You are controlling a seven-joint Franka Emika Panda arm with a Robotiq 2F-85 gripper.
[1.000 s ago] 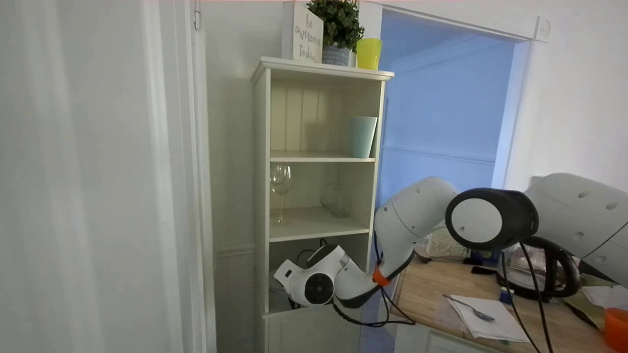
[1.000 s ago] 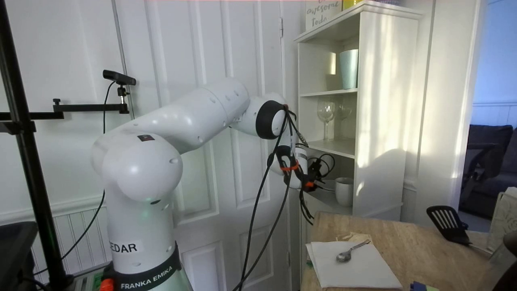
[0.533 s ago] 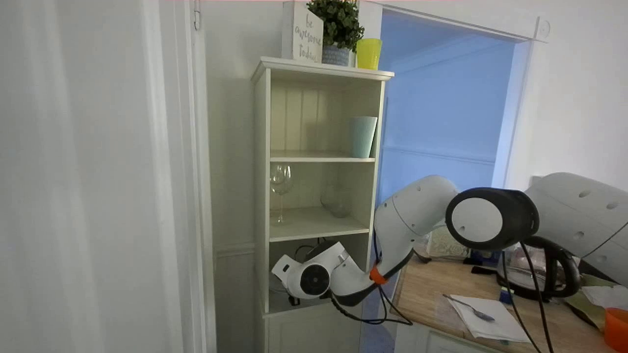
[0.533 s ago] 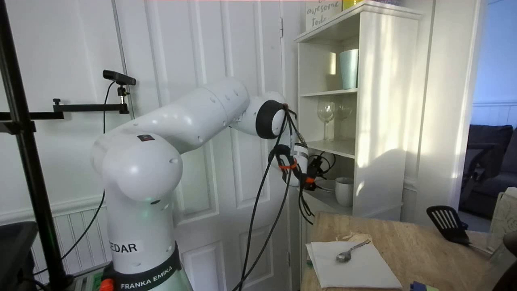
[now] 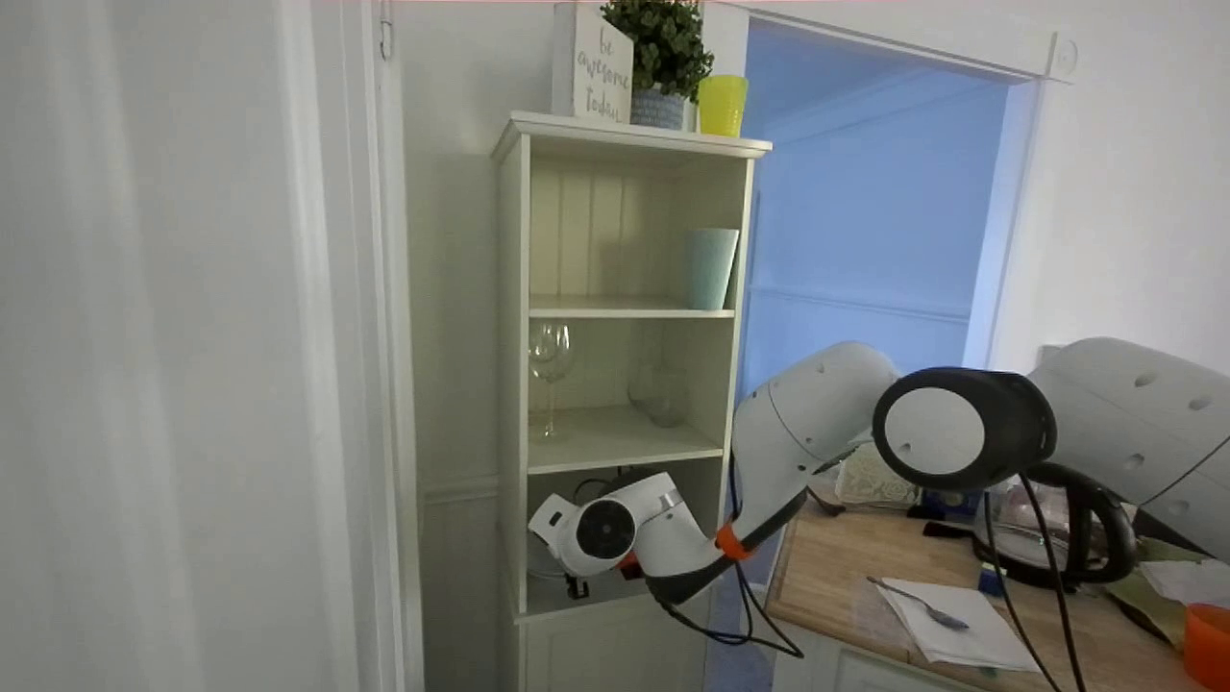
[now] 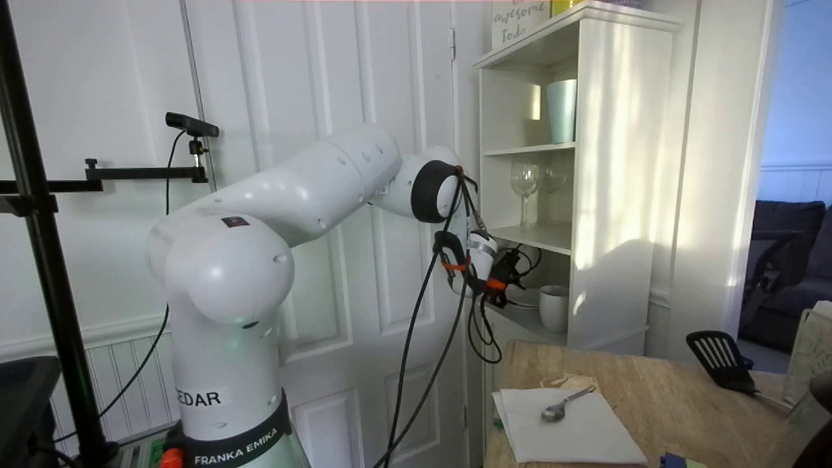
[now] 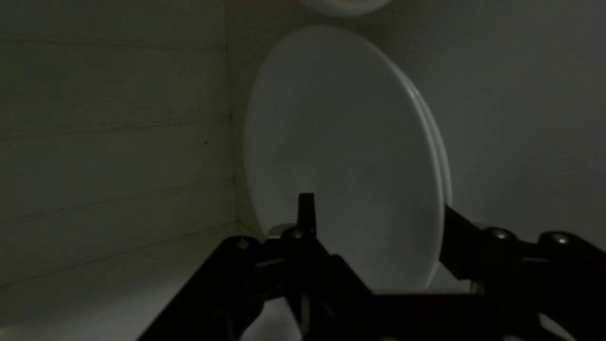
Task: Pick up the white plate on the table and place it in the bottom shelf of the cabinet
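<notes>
The white plate lies in the bottom shelf. Its edge is between the jaws of the gripper, which stand apart.

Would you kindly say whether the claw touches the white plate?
Cannot tell: the dark wrist view shows the claw overlapping the white plate, but neither contact nor gap is plain.

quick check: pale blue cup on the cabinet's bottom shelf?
No, in both exterior views the pale blue cup stands on the upper shelf of the cabinet, one level above a stemmed wine glass.
</notes>
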